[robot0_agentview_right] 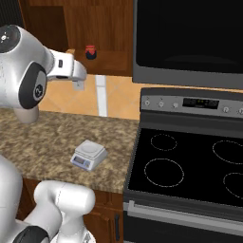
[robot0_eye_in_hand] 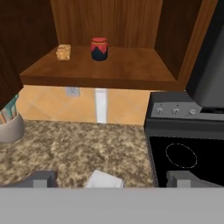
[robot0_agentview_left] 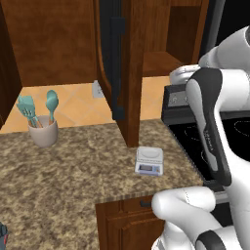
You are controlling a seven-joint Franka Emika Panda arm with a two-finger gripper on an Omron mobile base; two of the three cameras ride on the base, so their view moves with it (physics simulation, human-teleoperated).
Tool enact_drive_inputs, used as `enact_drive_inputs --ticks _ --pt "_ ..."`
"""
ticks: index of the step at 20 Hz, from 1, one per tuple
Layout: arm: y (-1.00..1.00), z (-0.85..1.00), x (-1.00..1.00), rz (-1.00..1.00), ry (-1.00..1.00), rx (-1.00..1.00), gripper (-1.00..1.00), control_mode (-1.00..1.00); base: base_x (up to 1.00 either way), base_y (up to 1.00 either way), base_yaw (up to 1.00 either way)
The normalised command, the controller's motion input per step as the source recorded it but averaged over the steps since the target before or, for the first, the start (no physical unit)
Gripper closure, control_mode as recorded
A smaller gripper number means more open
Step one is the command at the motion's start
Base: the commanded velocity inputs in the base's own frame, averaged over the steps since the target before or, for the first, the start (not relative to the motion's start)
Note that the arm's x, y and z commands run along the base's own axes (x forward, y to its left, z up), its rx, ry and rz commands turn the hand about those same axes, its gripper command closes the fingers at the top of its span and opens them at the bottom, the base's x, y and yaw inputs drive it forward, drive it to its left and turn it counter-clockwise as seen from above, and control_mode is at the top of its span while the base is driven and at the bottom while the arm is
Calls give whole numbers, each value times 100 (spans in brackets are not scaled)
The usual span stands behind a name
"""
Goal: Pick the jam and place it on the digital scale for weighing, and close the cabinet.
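On the cabinet (robot0_eye_in_hand: pixel 131 65) shelf the jam (robot0_eye_in_hand: pixel 99 48) looked small, rigid, probably slick; I'd pinch its sides, my claw (robot0_eye_in_hand: pixel 116 179) wide and empty.

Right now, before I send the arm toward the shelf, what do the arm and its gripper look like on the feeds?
The arm is glossy white with rounded, bulbous links and dark grey to black bands at the joints; one joint cap in the right base view carries a small light marking. No loose cables show. The gripper ends in two small, blocky dark grey finger tips.
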Motion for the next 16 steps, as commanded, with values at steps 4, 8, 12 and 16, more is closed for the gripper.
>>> enact_drive_inputs --ticks 4,8,12,16 --pt "0 24 2 0 -5 0 -100 -100 0 0 0" --pt "0 21 4 0 -6 0 -100 -100 0 0 0" --pt "0 12 24 0 -5 0 -100 -100 0 0 0" --pt "2 3 38 0 -7 0 -100 -100 0 0 0"
